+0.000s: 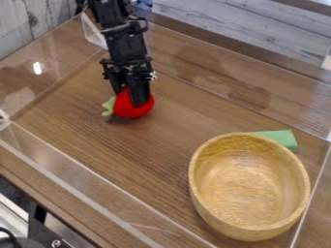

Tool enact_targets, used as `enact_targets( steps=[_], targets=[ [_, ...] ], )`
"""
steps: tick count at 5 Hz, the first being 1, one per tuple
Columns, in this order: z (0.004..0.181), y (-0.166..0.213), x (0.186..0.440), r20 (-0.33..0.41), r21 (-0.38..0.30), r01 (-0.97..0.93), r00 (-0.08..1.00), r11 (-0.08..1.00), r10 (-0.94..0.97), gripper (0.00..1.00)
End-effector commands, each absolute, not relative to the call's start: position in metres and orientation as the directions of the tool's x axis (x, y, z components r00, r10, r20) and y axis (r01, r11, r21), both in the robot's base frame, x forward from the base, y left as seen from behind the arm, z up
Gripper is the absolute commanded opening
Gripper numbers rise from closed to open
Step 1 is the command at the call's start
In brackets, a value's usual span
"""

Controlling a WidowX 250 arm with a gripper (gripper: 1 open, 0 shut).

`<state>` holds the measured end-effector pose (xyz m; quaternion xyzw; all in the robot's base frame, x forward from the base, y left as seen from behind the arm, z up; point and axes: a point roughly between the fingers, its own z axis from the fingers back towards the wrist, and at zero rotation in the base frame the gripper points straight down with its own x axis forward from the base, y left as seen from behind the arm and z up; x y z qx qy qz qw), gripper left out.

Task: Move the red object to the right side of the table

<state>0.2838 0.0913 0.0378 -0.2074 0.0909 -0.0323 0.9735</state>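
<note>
Nearest, right of and below the end effector [128, 81], sits the wooden bowl [250, 187]; swing wide of it. The end effector pinches the red object [132, 104] between its fingers; lift straight, grip steady, before travelling. Beyond lie bare desk [214, 82] and, farthest, the clear edge wall [278, 29].

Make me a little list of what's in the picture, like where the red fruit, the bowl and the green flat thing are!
red fruit: left of the middle of the table, green leaves on its left side
end effector: down at the red fruit
bowl: wooden, round, lower right
green flat piece: beside the bowl's upper right edge
</note>
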Motion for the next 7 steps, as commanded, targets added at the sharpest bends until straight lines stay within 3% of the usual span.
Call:
enact_targets(
  steps=[1, 2, 3, 5, 7],
  targets=[
    [0.076, 0.087, 0.295, -0.088, -0.387, 0.094, 0.987, 0.917, -0.138, 0.0],
    [0.096, 0.069, 0.303, -0.048, -0.384, 0.095, 0.991, 0.918, -0.122, 0.0],
    [0.105, 0.042, 0.315, -0.023, -0.395, 0.106, 0.992, 0.913, -0.125, 0.0],
    [0.12, 0.038, 0.338, -0.008, -0.389, 0.131, 0.989, 0.912, -0.146, 0.0],
    [0.1, 0.004, 0.354, -0.02, -0.387, 0.147, 0.986, 0.91, -0.168, 0.0]
  ],
)
